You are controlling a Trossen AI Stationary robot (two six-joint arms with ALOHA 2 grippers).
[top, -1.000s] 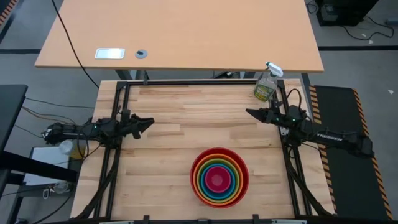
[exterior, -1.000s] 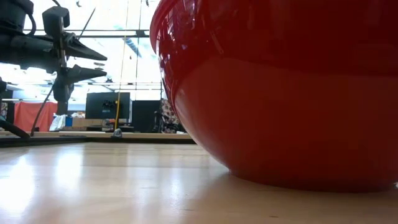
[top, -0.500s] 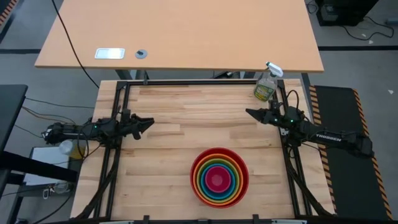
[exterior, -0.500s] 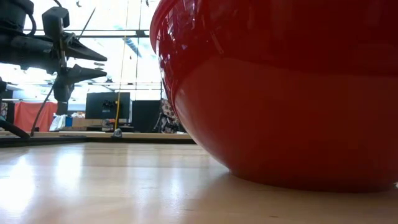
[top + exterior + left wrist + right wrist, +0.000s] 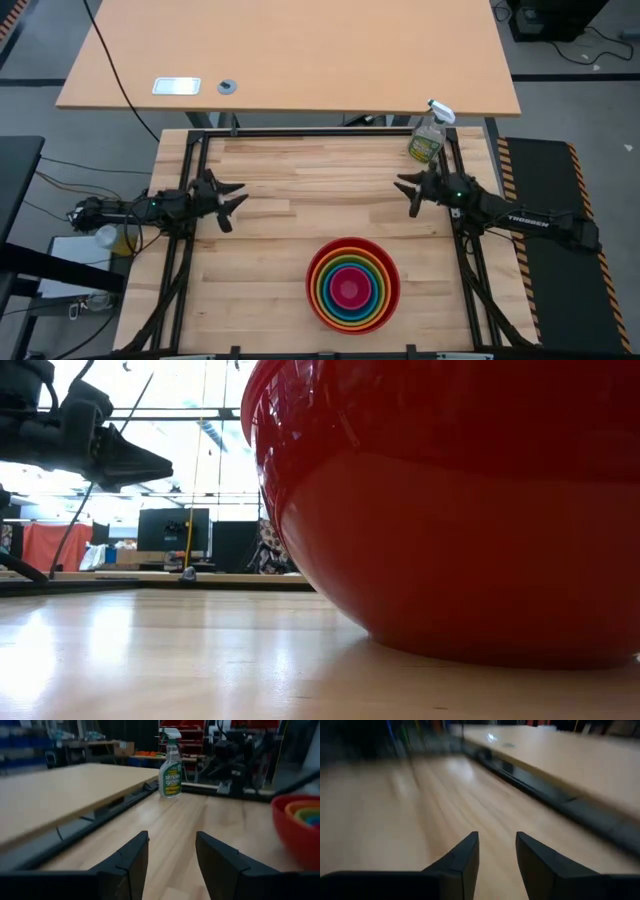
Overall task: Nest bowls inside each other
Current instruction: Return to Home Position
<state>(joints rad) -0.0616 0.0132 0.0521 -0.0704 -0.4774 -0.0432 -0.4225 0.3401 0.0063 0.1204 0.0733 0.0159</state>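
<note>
The bowls [image 5: 352, 284] stand nested as one stack on the table, near the front edge and right of the middle. The red bowl [image 5: 312, 284] is outermost, then come orange, yellow, lime green and blue, with the pink one [image 5: 351, 290] in the middle. The red bowl's base [image 5: 480, 652] rests on the wood. My left gripper [image 5: 236, 205] hovers open at the table's left side, pointing level toward the right [image 5: 171, 865]. My right gripper [image 5: 405, 197] hovers open at the right side, pointing left [image 5: 496, 862]. Both hold nothing and stay far from the bowls.
A clear spray bottle [image 5: 427, 140] with greenish liquid stands at the table's far right corner, close behind my right gripper. Black frame rails [image 5: 300, 133] run along the table's edges. Bare wood [image 5: 320, 195] lies between the two grippers. A larger desk [image 5: 300, 50] stands beyond the far edge.
Both grippers have rolled about their own pointing lines while staying at their sides of the table. Their fingers stood one above the other and now lie side by side. My right gripper has also sunk slightly. The bowls have not moved.
</note>
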